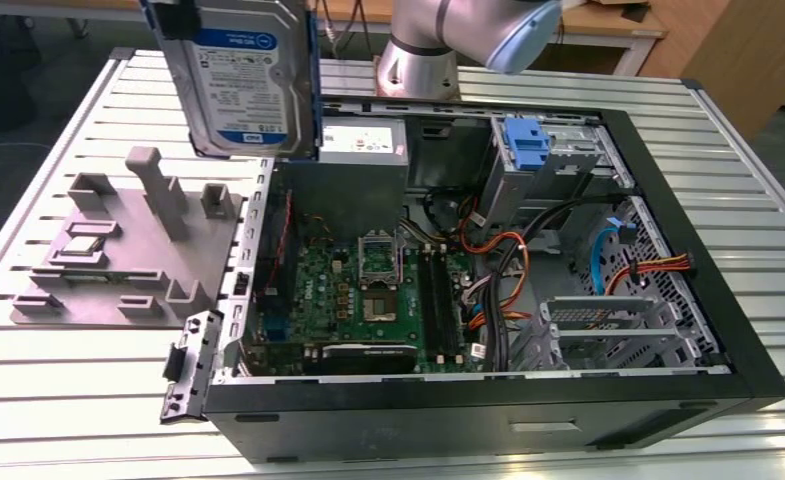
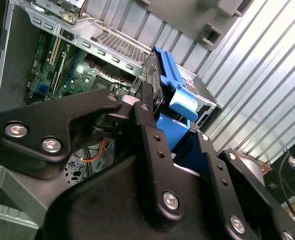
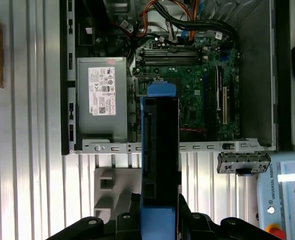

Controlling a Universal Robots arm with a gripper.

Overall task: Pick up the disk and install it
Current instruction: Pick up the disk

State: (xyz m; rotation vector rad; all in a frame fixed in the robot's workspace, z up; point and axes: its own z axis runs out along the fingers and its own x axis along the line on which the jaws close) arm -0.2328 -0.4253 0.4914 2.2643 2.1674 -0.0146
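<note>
- End effector (image 2: 172,117) is clenched on the disk (image 2: 162,75). One black finger (image 2: 146,125) sits on each side of its blue carrier, so the grasp is on the narrow end.
- Disk sticks straight out from the end effector. Long axis runs on from the fingers, pointing down. First wrist view shows it edge-on (image 3: 160,150), in line w/ the tool.
- In the exterior view the disk (image 1: 239,80) hangs upright, label face to that camera, clear of everything and touching nothing but the fingers.
- Below it is the open PC case (image 1: 726,330), lying flat on the slatted counter (image 1: 85,390). Disk's lower end is over the case wall nearest the grey fixture (image 1: 112,250), just beside the power supply (image 1: 359,145) and near the counter's far edge.
- Key relation, imo: the drive cages are across the case from the disk. One has a blue bracket (image 1: 532,145) at the case's far side. An empty metal cage (image 1: 606,335) sits at the near side, well apart from the disk, w/ the motherboard (image 1: 365,290) between.
- Disk not yet in any bay.
</note>
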